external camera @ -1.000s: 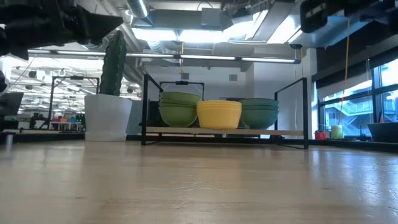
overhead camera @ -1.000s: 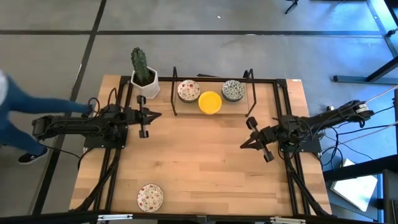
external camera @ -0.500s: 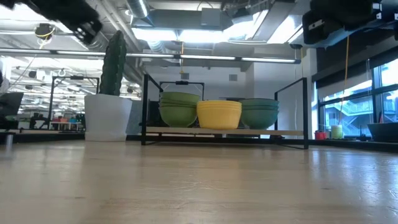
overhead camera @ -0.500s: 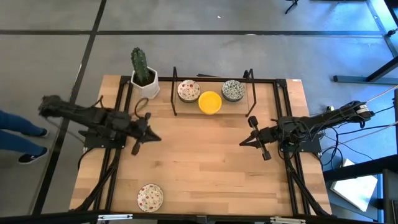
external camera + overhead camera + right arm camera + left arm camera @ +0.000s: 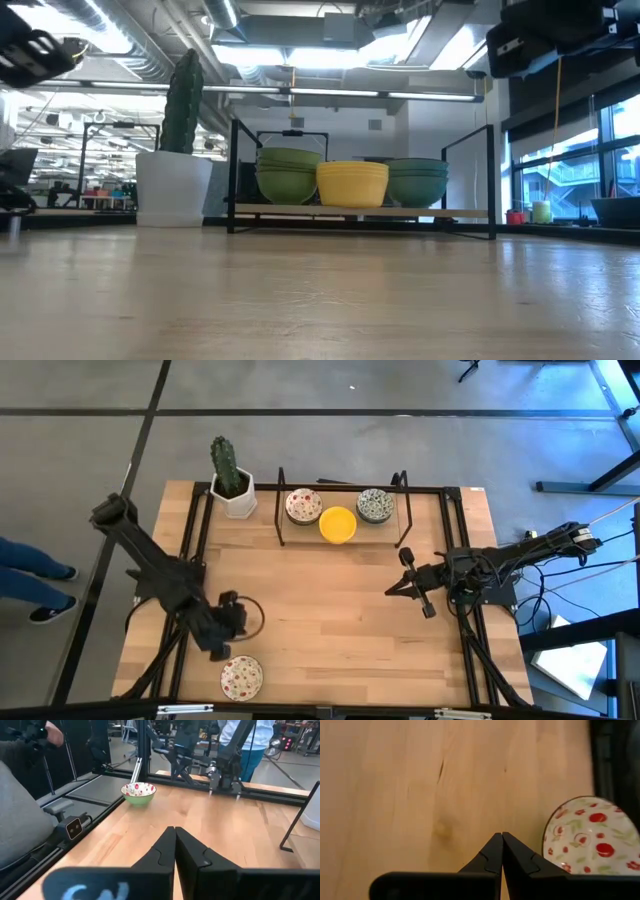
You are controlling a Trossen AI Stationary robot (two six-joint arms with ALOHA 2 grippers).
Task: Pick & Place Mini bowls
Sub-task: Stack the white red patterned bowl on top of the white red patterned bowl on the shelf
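Note:
A white mini bowl with red flowers [image 5: 241, 677] sits alone near the table's near-left corner; it also shows in the left wrist view [image 5: 590, 836] and the right wrist view [image 5: 138, 793]. My left gripper [image 5: 218, 643] hangs shut just on the far-left side of it, pointing down at bare wood [image 5: 502, 835]. Three more bowl stacks stand on the rack at the far edge: red-flowered [image 5: 303, 506], yellow [image 5: 338, 524] and blue-green [image 5: 375, 505]. My right gripper [image 5: 389, 591] waits shut at the table's right side [image 5: 174, 828].
A black wire rack [image 5: 280, 510] holds the bowl stacks at the far edge [image 5: 352, 183]. A cactus in a white pot [image 5: 232, 485] stands at the far-left corner. Black frame rails run along both table sides. A person's legs [image 5: 30, 565] show beside the table's left.
My left arm has swung from the far-left part of the table toward the near edge and tipped its gripper downward, ending beside the lone red-flowered bowl. The person at the left has stepped back from the table. The bowls have stayed put.

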